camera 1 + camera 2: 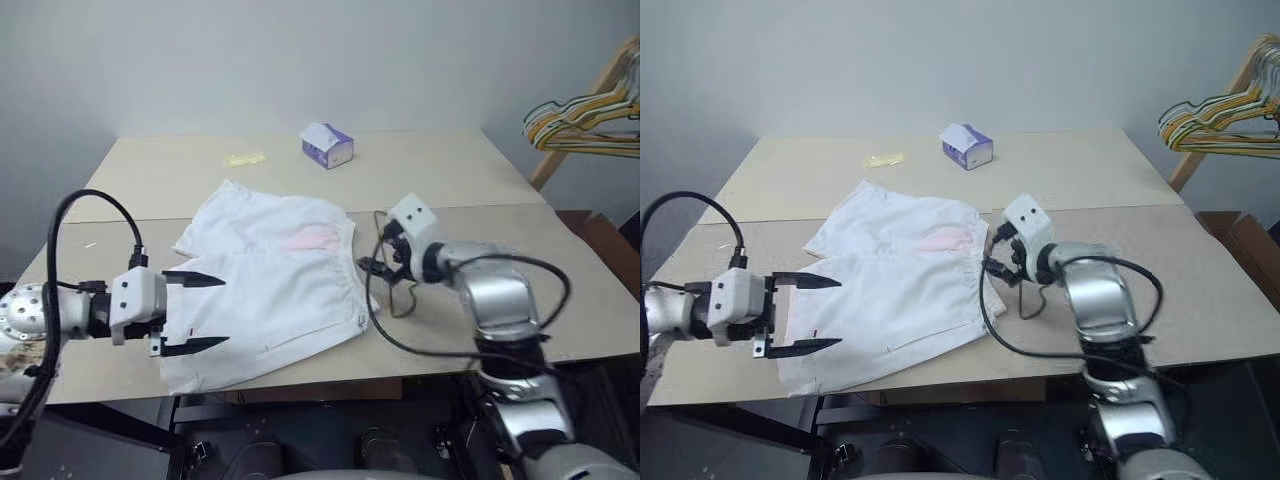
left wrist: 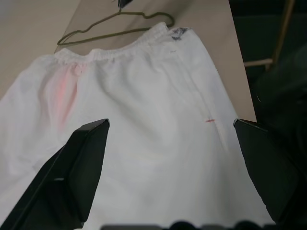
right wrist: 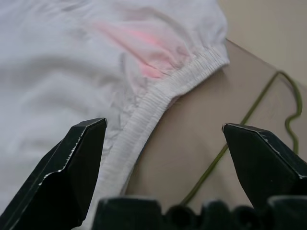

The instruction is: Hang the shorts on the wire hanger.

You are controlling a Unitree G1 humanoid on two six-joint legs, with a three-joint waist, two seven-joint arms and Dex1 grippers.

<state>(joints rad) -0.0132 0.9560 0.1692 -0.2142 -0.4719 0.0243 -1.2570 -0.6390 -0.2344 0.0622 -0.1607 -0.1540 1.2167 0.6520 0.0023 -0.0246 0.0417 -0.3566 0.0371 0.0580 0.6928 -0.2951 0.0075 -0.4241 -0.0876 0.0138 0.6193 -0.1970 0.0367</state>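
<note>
The shorts (image 1: 270, 285) lie flat on the table (image 1: 480, 180), waistband toward the robot's right, with a faint pink patch near the band. The wire hanger (image 2: 115, 28) lies flat on the tabletop just beside the waistband, apart from the cloth along most of its length, though whether a corner tucks under the band cannot be told. The left gripper (image 1: 195, 312) hovers over the leg end of the shorts with its jaws spread wide and nothing between them; the right gripper (image 3: 163, 158) sits above the waistband edge and the hanger wire, jaws likewise wide apart and empty. Nothing is hung yet, so the whole job seems to lie ahead. The risks from here are mostly about thin, flat things: the wire hugs the table and could slip out of a pinch or skid away when nudged (it has little weight to hold it in place). A grab at the waistband might catch only one layer, leaving the shorts bunched. A small box (image 1: 328, 145) and a yellow scrap (image 1: 246, 158) lie well apart at the far side.
</note>
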